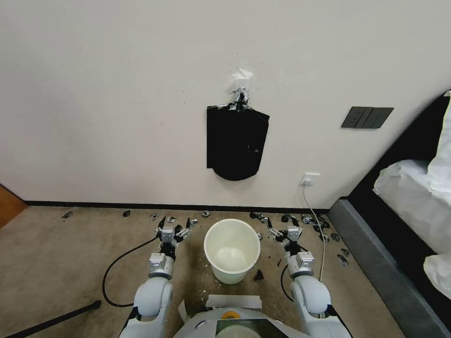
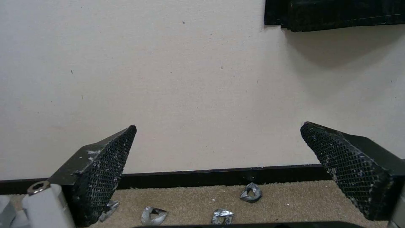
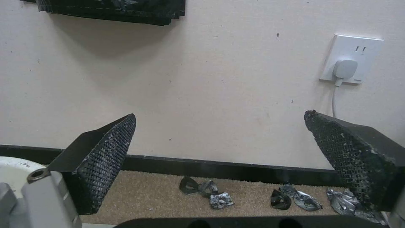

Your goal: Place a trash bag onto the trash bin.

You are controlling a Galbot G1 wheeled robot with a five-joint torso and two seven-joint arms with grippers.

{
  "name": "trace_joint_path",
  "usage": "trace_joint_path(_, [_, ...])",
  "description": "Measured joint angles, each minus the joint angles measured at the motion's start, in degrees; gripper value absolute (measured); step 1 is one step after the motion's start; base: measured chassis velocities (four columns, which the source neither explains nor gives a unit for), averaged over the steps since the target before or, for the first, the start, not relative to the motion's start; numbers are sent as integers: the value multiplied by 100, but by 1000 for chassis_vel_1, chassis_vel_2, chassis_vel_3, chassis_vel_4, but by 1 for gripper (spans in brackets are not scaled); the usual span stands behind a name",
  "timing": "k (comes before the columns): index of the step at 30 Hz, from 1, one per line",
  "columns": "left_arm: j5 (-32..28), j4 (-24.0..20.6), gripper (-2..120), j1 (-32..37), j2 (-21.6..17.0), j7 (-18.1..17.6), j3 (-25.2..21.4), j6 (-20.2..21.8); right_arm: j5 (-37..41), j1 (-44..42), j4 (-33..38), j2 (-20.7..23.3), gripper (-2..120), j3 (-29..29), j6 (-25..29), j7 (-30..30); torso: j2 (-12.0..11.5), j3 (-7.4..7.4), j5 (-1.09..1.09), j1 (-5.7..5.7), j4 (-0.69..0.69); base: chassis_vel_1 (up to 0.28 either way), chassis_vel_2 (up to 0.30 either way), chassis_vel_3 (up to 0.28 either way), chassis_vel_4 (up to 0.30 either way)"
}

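Observation:
The trash bin [image 1: 231, 251], a round cream-white bucket, stands upright and empty on the carpet, right in front of me; part of its rim [image 3: 15, 164] also shows in the right wrist view. My left gripper [image 1: 177, 228] hovers just left of the bin, open and holding nothing, its meshed pads [image 2: 107, 167] spread wide and facing the wall. On the bin's other side my right gripper [image 1: 282, 230] is equally open and empty, pads [image 3: 105, 158] apart. A single loose trash bag is out of view. A flat black bag bundle [image 1: 236, 143] hangs on the wall from a silver clip, above the bin.
Crumpled black and silver scraps [image 1: 305, 218] litter the carpet along the dark baseboard. A wall socket [image 1: 309, 179] with a white cable sits at right, a switch panel [image 1: 367, 117] higher up. A bed with a dark frame [image 1: 376, 253] bounds the right side. A black cable [image 1: 112, 267] loops at left.

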State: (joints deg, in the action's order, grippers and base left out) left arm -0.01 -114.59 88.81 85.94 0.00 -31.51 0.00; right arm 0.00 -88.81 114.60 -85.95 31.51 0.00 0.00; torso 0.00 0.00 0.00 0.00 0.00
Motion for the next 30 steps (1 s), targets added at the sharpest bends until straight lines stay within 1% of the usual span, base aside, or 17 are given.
trace_joint_path(30, [0, 0, 100, 0, 0, 0, 0, 0, 0, 0, 0, 0, 100, 0, 0, 0, 0, 0, 0, 0, 0, 0, 0, 0, 0])
